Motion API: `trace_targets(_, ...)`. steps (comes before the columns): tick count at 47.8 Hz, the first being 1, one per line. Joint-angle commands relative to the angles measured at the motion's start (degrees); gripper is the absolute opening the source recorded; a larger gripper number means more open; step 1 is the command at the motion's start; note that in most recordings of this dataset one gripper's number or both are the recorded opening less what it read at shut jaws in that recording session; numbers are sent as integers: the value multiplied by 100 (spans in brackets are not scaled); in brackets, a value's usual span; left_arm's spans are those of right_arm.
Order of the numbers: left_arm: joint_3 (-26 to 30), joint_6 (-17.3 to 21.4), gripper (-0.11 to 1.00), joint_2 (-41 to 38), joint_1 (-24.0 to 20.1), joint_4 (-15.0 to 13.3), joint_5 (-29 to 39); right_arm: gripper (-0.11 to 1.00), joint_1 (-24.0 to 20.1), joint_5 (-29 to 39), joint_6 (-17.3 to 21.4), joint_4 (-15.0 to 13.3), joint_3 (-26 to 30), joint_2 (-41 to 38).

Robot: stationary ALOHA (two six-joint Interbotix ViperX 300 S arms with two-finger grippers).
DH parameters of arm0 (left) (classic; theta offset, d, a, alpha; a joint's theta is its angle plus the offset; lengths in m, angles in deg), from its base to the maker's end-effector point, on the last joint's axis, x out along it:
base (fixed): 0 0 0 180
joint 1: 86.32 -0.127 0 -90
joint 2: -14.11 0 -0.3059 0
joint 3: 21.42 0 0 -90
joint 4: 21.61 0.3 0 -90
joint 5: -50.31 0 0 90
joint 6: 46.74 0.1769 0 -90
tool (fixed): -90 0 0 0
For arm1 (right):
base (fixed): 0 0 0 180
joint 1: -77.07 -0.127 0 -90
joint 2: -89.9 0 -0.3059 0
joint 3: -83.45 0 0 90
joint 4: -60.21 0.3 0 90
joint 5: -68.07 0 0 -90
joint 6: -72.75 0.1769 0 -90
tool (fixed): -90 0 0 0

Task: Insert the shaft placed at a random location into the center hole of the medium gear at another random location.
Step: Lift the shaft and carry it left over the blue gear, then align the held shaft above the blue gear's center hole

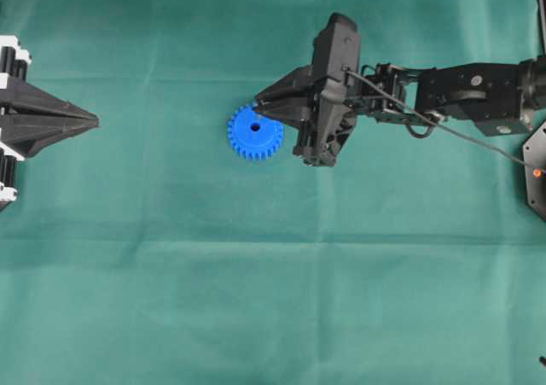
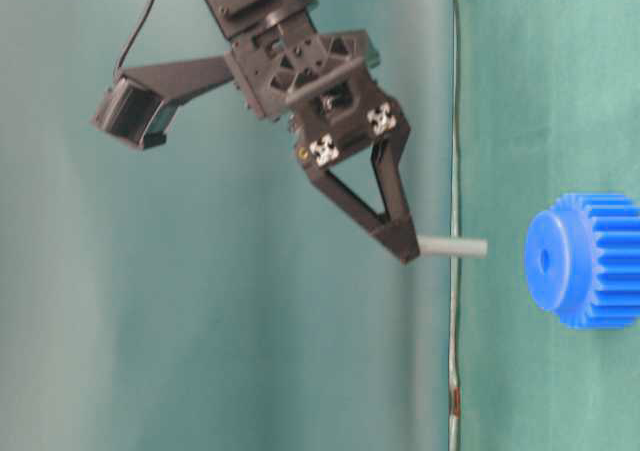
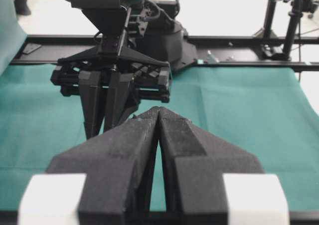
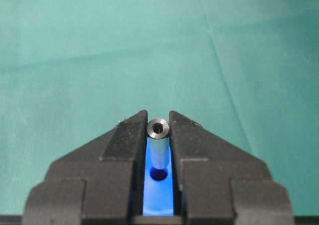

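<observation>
Green cloth (image 1: 171, 300) covers the table; nothing lies between shaft (image 2: 452, 247) and gear (image 2: 585, 261). The right gripper (image 2: 405, 251) pinches the shaft mid-frame, its axis aimed at the hole (image 2: 544, 260). Left gripper (image 1: 92, 123) is closed, empty, at the left edge.

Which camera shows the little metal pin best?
The right wrist view: the pin fills the middle, clamped in the right end effector. The table-level view shows it sideways. Overhead and left wrist views don't show it.
</observation>
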Motion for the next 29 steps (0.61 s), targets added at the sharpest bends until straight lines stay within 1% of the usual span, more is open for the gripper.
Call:
trace_targets(1, 149, -9, 0, -26, 0, 18, -18, 13, -9, -70, -26, -9, 202, 35)
trace_targets(11, 149, 0, 0, -26, 0, 18, -18, 13, -9, -97, -26, -9, 202, -18)
trace_targets(29, 141, 0, 0, -26, 0, 18, -9, 13, -9, -343, 26, 53, 211, -475)
